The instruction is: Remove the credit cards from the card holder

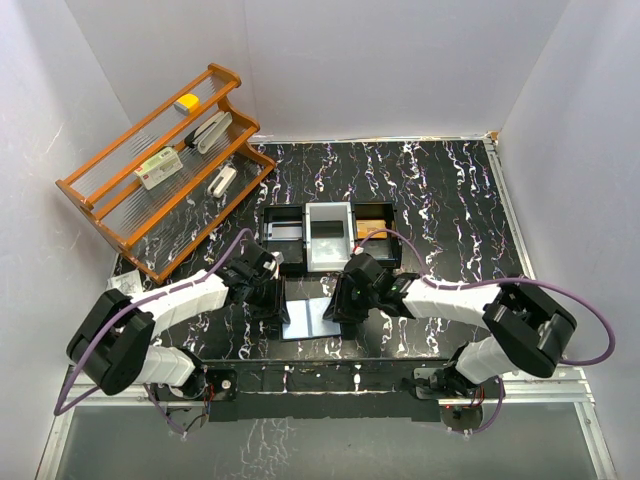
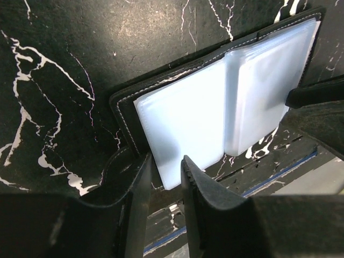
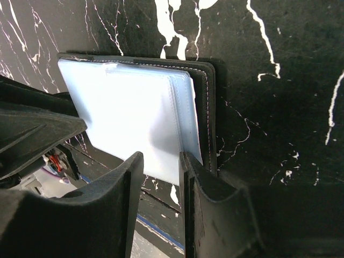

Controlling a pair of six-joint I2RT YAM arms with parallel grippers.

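Quick count first: two arms, one card holder point(image 1: 312, 318), one black tray point(image 1: 283, 265) with three compartments, and one orange wooden rack point(image 1: 185, 215) holding a few small bits too tiny to identify.

The card holder lies open and flat on the black marble table point(image 1: 450, 200), right by the near edge, just in front of the tray. The left gripper point(image 1: 276, 306) is on its left side and the right gripper point(image 1: 345, 308) is on its right.

The overhead view gives the layout, but the arms cover both ends of the holder, so there it's just a pale glossy patch. The wrist cams show a lot more. From the left one, the card holder point(image 2: 215, 107) shows its white-stitched black cover and milky blue-grey clear pockets. Its near left corner sits in the narrow gap of the left gripper point(image 2: 166, 159). The other arm's finger pokes in at the right.

From the right one, the holder's point(image 3: 129, 118) near edge runs into the slim gap of the right gripper point(image 3: 161, 154). For both grippers the fingers are close together around the edge, but honestly there's no telling if they're actually pinching it.

The pockets are too cloudy to tell whether any cards are inside. The tray has something light in the middle compartment and something tan on the right.
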